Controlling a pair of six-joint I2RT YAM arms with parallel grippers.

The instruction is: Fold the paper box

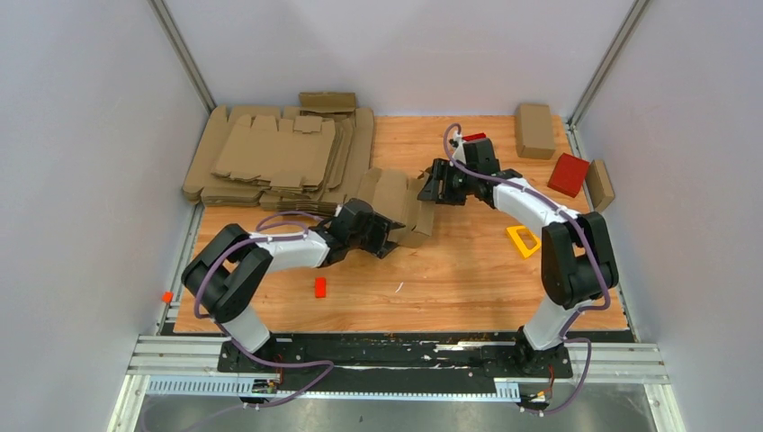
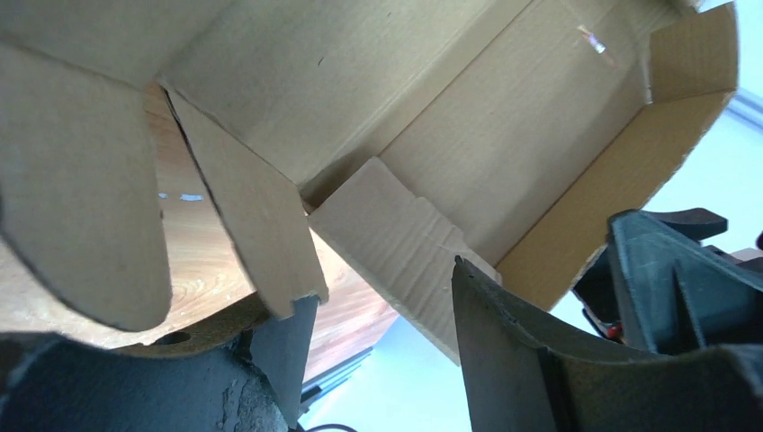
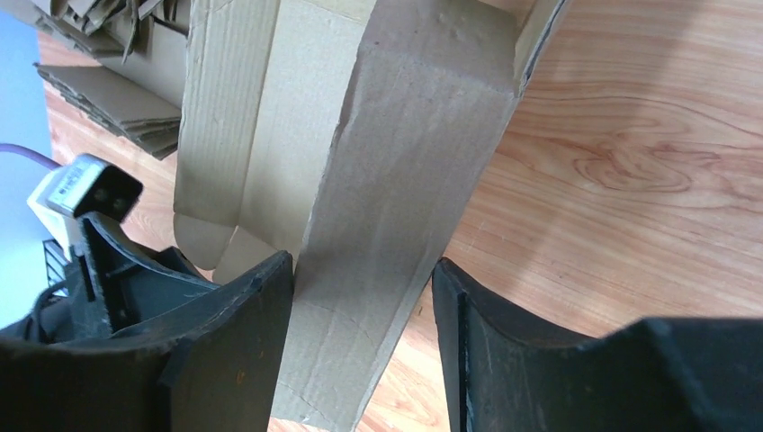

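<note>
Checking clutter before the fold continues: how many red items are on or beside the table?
3. A red box far right, a small red block near the left arm, a tiny red piece off the left edge. More may be hidden.

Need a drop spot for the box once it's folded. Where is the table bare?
Bare wood: front centre, between the small red block and the yellow frame; also back centre, right of the flat cardboard stack. Crowded: back-left stack, and back-right corner with folded cartons and the red box.
</note>
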